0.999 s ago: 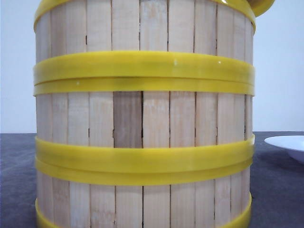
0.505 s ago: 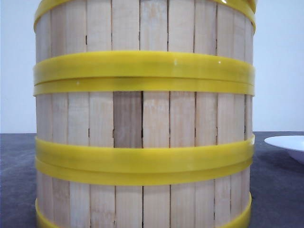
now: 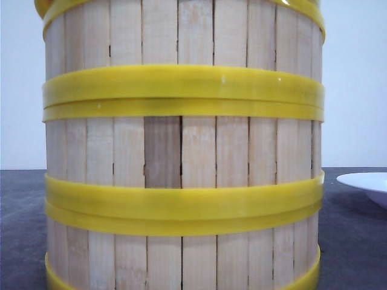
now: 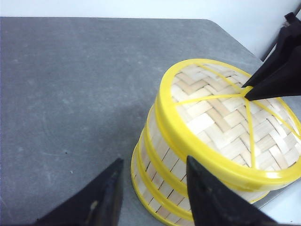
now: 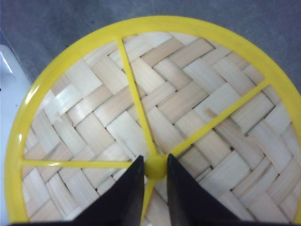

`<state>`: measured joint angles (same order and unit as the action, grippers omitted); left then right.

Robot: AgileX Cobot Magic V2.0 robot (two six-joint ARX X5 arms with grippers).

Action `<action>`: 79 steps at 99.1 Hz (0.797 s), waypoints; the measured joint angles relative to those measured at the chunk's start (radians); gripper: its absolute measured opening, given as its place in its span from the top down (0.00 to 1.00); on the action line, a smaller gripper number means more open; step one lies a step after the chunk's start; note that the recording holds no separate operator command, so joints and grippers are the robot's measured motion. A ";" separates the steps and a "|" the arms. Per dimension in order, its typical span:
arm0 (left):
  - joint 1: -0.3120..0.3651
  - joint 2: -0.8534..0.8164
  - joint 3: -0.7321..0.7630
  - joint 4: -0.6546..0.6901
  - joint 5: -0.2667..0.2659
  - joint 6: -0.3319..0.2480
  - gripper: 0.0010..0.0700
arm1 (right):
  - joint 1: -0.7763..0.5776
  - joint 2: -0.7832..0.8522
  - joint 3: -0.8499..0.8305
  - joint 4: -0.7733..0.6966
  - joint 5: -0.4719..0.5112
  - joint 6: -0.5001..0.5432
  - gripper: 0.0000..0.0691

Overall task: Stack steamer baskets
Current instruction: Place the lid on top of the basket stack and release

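Three steamer baskets [image 3: 181, 151] stand stacked in one column, filling the front view; the left wrist view shows the slatted wall of the stack [image 4: 162, 162]. A flat woven lid [image 4: 216, 117] with a yellow rim sits over the top of the stack, overhanging a little to one side. My right gripper [image 5: 155, 162] is shut on the lid's small yellow centre knob [image 5: 155, 168], and its black fingers [image 4: 273, 75] come down onto the lid's middle. Up high, looking down on the stack, my left gripper [image 4: 154, 160] is open and holds nothing.
A white plate [image 3: 369, 184] lies on the grey table [image 4: 70, 94] to the right of the stack. The table's far edge meets a pale wall [image 3: 357, 90].
The lid's yellow rim showed past the top right of the stack a second ago; now a bit shows at the top left. The lid has shifted left. The baskets have not moved.
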<state>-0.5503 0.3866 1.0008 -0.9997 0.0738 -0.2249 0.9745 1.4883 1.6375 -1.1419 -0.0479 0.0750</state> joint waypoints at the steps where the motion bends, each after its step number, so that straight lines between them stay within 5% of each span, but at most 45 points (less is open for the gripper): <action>1: 0.000 0.000 0.000 0.000 0.000 0.000 0.66 | 0.000 0.001 0.000 0.000 0.000 0.000 0.92; 51: 0.000 0.000 0.000 0.000 0.000 0.000 0.66 | 0.000 0.006 0.000 -0.010 0.043 0.000 0.91; 70: 0.000 0.000 0.000 -0.003 0.000 0.000 0.66 | 0.000 0.006 0.000 -0.019 0.045 0.004 0.60; 79: 0.000 0.000 0.000 -0.005 0.000 0.000 0.66 | 0.000 0.006 0.000 -0.019 0.048 0.004 0.53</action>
<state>-0.5503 0.3866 1.0008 -1.0042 0.0738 -0.2249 0.9745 1.4948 1.6375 -1.1606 0.0002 0.0788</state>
